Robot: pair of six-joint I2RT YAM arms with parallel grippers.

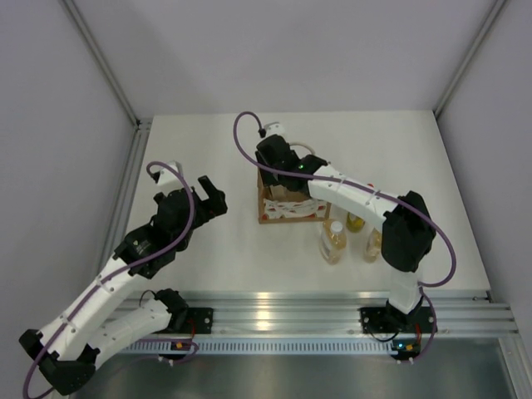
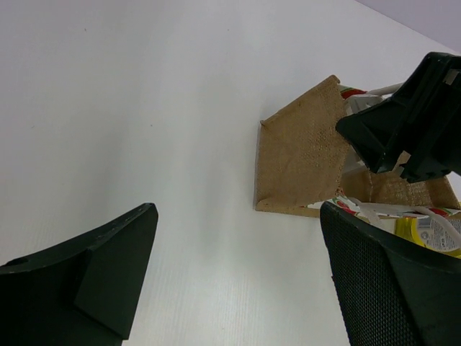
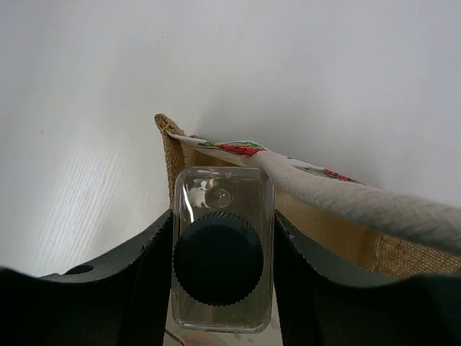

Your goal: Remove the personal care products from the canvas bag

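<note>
- I see the white table (image 1: 216, 249) filling the workspace, with everything on its middle and right part.
- My right arm (image 1: 366, 199) reaches from the near right across to the far side of the canvas bag, and its wrist hangs over the bag's mouth.
- My left arm (image 1: 125, 266) sits well to the left of the bag. The left gripper (image 2: 234, 267) is released, its jaws spread wide over bare table and holding nothing.
- The canvas bag (image 1: 287, 208) stands upright near the table's centre. Its white panel with red marks faces the near edge and a pale handle loops over the top.
- The right gripper (image 3: 222, 238) is clamped on the squarish clear bottle (image 3: 223, 191). A finger presses each flat side and the dark cap faces the wrist camera. The bottle is at the bag's mouth beside one end wall, and I cannot tell whether its base is clear of the rim.
- Three bottles stand on the table just near-right of the bag:
- a clear one with yellow liquid and a white cap (image 1: 334, 243);
- a yellow one (image 1: 356, 221) and another clear one (image 1: 372, 246), both partly hidden by my right arm.
</note>
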